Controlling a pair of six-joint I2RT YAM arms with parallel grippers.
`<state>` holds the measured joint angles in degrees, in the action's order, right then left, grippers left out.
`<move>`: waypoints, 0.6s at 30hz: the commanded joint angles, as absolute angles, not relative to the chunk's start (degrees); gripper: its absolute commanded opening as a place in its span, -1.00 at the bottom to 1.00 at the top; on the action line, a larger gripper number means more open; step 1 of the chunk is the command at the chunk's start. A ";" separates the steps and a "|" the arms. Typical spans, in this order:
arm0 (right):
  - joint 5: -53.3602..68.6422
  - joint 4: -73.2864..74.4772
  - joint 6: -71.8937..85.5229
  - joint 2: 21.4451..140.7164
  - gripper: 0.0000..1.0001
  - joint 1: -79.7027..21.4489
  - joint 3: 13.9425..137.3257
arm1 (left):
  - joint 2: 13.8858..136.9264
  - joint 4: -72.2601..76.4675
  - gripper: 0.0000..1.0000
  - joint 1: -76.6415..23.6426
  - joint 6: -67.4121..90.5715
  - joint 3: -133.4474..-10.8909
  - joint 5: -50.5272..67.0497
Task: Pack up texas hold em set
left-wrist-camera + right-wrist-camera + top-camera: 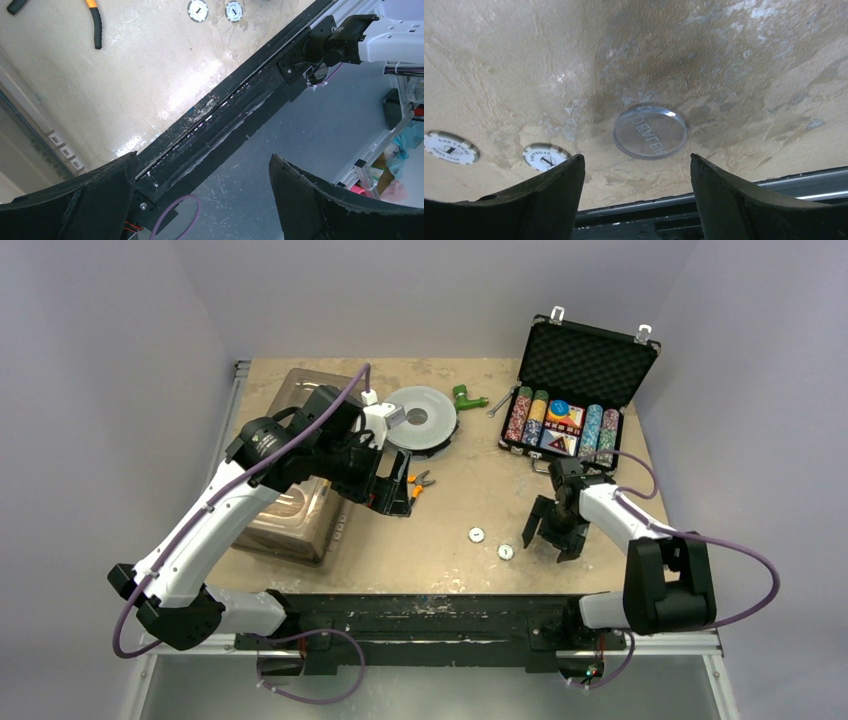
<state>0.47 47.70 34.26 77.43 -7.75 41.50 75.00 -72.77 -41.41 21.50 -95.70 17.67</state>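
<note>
The black foam-lined briefcase point(585, 365) stands open at the back right, with multicoloured chip rows point(563, 426) and cards inside. Two white chips point(476, 534) point(506, 552) lie on the table near its front. My right gripper point(553, 538) is open just right of them, low over the table. In the right wrist view a clear round dealer button point(650, 131) lies flat just ahead of the open right gripper point(636, 165), with the two chips point(545, 157) point(450, 147) to its left. My left gripper point(395, 498) is open and empty, raised beside the clear bin.
A large clear plastic bin point(300, 515) sits at the left under the left arm. A round grey disc spool point(420, 420), a green part point(465, 397) and a wrench point(497, 405) lie at the back. Orange-handled pliers point(421, 482) lie near the left gripper.
</note>
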 commanded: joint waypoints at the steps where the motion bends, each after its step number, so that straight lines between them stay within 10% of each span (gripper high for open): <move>1: -2.50 44.80 36.85 79.17 0.46 -8.07 41.29 | 73.56 -71.45 0.98 -41.92 21.49 -95.86 18.20; 18: -3.08 41.73 37.22 82.63 0.27 -8.08 40.05 | 74.97 -72.07 0.98 -42.10 21.10 -97.40 17.76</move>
